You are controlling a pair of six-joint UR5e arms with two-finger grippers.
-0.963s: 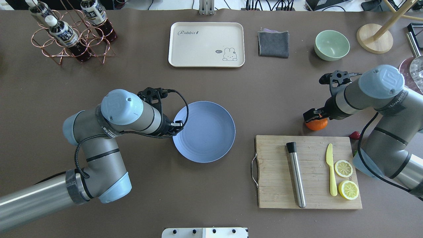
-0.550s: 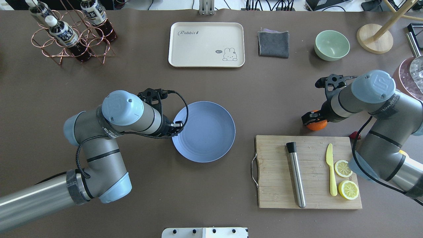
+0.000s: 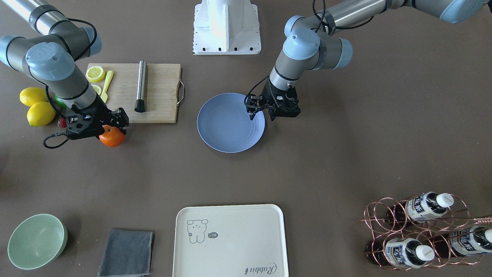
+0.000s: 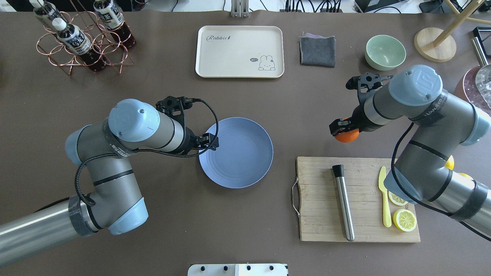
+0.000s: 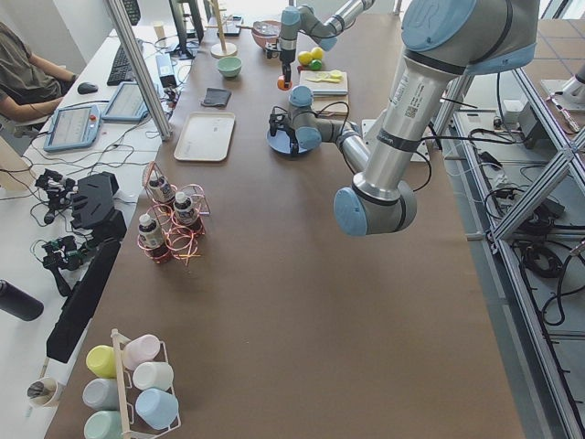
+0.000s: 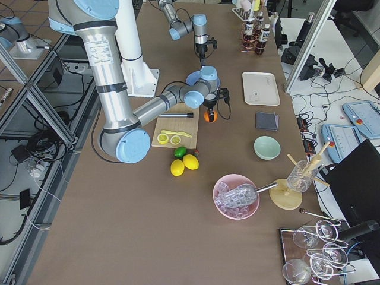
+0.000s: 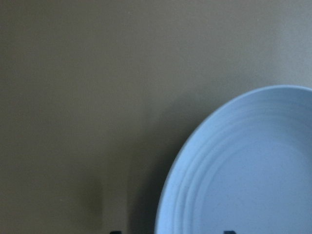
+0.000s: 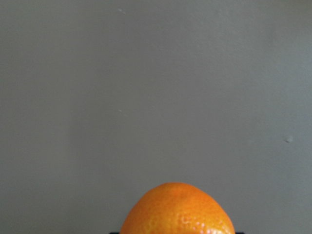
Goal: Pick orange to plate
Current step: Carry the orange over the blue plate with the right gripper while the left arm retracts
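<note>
My right gripper is shut on the orange, a small round bright-orange fruit, beyond the cutting board's far edge and well to the right of the plate. The orange fills the bottom of the right wrist view, with bare table behind it; the orange also shows in the front-facing view. The pale blue plate lies flat at the table's middle. My left gripper hangs open over the plate's left rim with nothing in it. The plate fills the left wrist view's lower right.
A wooden cutting board carries a metal muddler, a yellow knife and lemon halves. Whole lemons lie beside it. At the back stand a cream tray, grey cloth, green bowl and bottle rack.
My right gripper has carried the orange leftward and a little farther back, toward the plate. My left gripper rose slightly over the plate's rim.
</note>
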